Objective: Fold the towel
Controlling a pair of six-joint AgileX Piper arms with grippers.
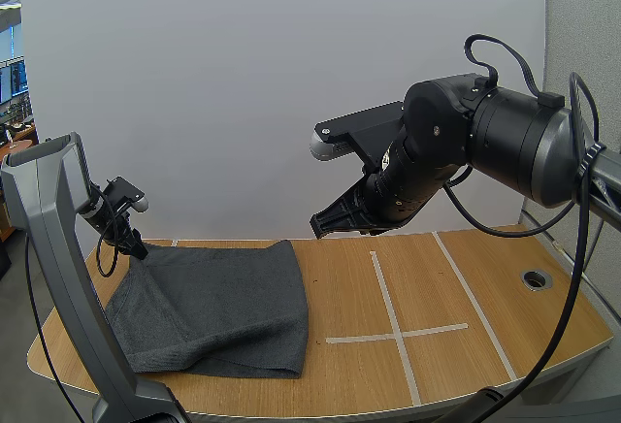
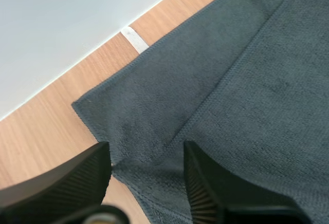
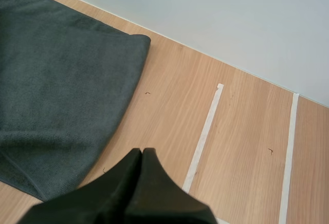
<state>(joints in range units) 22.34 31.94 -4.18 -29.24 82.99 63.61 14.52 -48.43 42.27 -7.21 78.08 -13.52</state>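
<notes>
The dark grey terry towel point(image 1: 213, 302) lies doubled at the left of the light wooden surface point(image 1: 529, 321); left claw point(image 2: 146, 154), wide astride its far corner, should pinch both layers; right claw point(image 1: 325, 224), clamped on nothing, hangs aloft.

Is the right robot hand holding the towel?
No, the right gripper has its fingers shut together over the bare table, beside the towel.

- towel point(image 1: 213, 307): dark grey cloth, matt, with a short fuzzy nap and a stitched hem
- desk point(image 1: 359, 277): light wood-grain top, smooth, with a faint sheen
- tape strips point(image 1: 393, 326) on the desk: pale, matt, flat
- left claw point(image 2: 146, 149): matt black, plastic-looking, inner faces ribbed
- right claw point(image 3: 142, 154): the same matt black, outer faces smooth
</notes>
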